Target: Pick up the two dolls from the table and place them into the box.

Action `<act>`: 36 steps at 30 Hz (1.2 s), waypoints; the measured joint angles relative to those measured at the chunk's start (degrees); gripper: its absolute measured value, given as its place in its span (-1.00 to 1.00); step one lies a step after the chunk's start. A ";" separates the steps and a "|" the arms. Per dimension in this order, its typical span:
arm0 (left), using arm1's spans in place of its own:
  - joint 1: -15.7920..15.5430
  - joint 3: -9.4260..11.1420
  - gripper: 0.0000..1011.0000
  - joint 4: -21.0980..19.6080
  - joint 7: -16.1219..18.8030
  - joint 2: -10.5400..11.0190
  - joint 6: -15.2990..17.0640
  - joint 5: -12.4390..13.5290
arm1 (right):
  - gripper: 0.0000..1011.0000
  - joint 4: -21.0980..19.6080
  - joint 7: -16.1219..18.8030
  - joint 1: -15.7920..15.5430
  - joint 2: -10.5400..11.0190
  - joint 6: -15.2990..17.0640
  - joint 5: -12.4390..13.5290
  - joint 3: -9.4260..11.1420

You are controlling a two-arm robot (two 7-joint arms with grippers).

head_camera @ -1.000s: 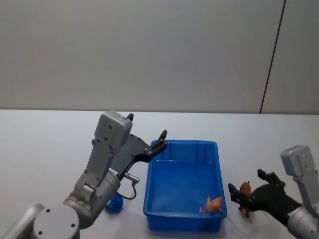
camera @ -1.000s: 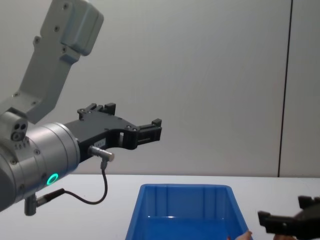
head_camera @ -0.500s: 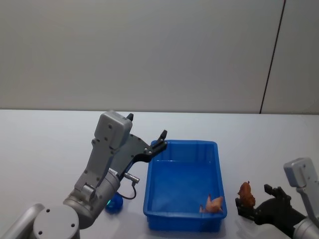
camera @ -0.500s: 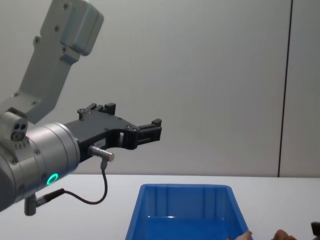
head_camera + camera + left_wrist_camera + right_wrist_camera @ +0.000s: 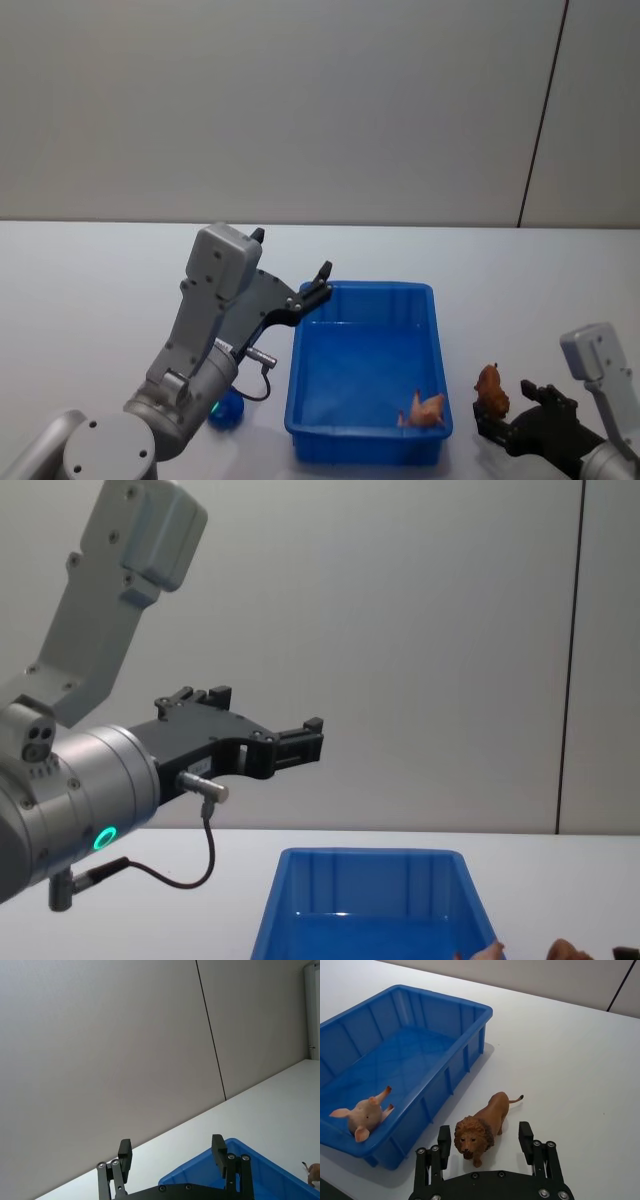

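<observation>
Head view: left gripper hangs in the air above the far left corner of the blue bin, arm raised, nothing in it. Fingers spread. Left wrist view agrees: left gripper has both fingers wide apart with only the grey wall and the bin corner beyond them. Chest view puts the left gripper well above the bin rim.

Bin sits on the white tabletop, roughly centre, long axis running away from the robot.

Pig doll, pale peach-pink, is inside the bin at the near right corner. Right wrist view: pig doll lies on its side on the bin floor, close to the bin wall.

Lion doll, reddish-brown with a tan body, is on the tabletop just right of the bin, outside it. Right wrist view: lion doll stands upright on its legs, head toward the gripper, tail pointing away, near the bin's long wall but apart from it.

Right gripper is low at the tabletop, right in front of the lion. Right wrist view: right gripper has fingers spread, one either side of the lion's head, gap visible on both sides, no contact.
</observation>
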 joint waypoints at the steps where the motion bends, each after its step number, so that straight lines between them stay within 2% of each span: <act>1: 0.00 0.00 0.99 0.00 0.00 0.00 0.00 0.00 | 0.64 0.28 0.02 0.15 -0.14 -0.17 0.07 -0.03; 15: 0.00 0.00 0.99 0.00 0.00 0.00 0.00 0.00 | -0.17 1.63 0.66 1.20 -1.19 -1.41 0.58 -0.41; 24: 0.00 0.00 0.99 0.00 0.00 0.00 0.00 0.00 | -0.19 1.31 0.46 1.59 -1.42 -2.71 0.83 -0.28; 36: 0.00 0.00 0.99 0.00 0.00 0.00 0.00 0.00 | -0.19 -1.66 0.28 3.12 -1.64 -6.60 0.66 0.41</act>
